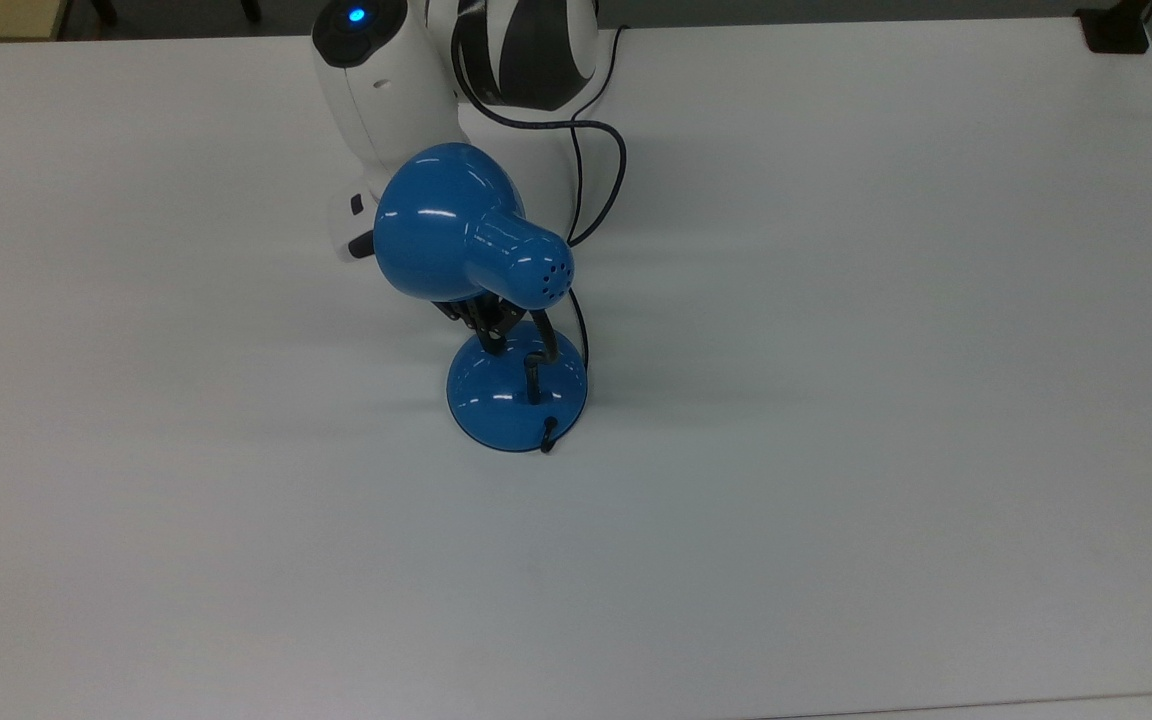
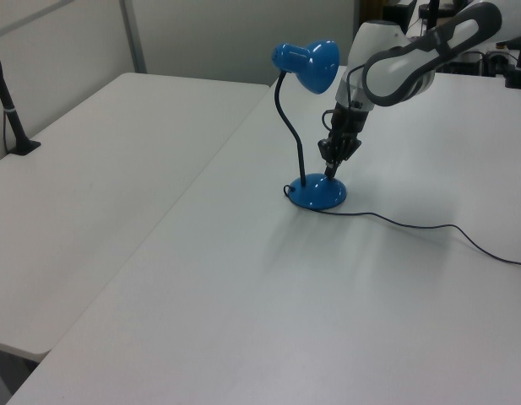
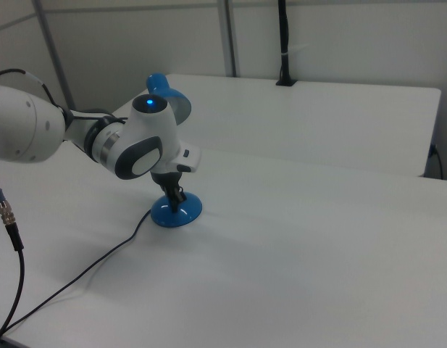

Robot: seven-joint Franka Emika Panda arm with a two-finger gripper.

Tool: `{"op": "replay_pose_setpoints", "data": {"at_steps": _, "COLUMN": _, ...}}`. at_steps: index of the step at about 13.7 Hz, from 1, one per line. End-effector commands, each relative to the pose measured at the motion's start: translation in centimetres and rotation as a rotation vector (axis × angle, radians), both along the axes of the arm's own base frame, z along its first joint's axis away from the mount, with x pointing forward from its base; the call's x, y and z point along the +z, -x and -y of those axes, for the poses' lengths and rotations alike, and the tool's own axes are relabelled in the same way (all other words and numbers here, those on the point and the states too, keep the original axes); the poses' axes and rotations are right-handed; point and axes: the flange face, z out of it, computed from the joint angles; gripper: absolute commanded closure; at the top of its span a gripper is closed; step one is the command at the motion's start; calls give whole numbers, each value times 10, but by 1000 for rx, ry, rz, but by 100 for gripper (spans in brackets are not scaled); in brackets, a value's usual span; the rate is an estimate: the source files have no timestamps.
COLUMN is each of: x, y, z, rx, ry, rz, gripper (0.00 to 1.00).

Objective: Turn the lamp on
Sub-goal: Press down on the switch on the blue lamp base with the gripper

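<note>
Jaws look pinched together w/ nothing between them, tip of the gripper (image 2: 331,169) pointing down and touching (or just about) the top of the lamp's base (image 1: 516,400), right where the switch should be, tho the fingers hide it. The lamp (image 2: 309,126) stands upright around the middle of the white table (image 1: 836,450), shade (image 1: 456,235) hanging over the gripper, cord (image 2: 429,228) trailing off across the table. Imo the base is light and glossy, so it could skid or tip if pushed sideways; the bent neck (image 2: 287,126) prob flexes. No need to grab anything, just press straight down on the switch.
</note>
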Motion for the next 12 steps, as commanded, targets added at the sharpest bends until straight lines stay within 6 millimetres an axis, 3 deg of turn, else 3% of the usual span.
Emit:
{"op": "replay_pose_setpoints", "data": {"at_steps": 1, "x": -6, "y": -2, "z": -9, "rx": -17, "ry": -12, "rz": 11, "gripper": 100}}
{"op": "replay_pose_setpoints", "data": {"at_steps": 12, "x": -13, "y": -2, "z": -8, "rx": -23, "ry": -8, "rz": 18, "gripper": 100}}
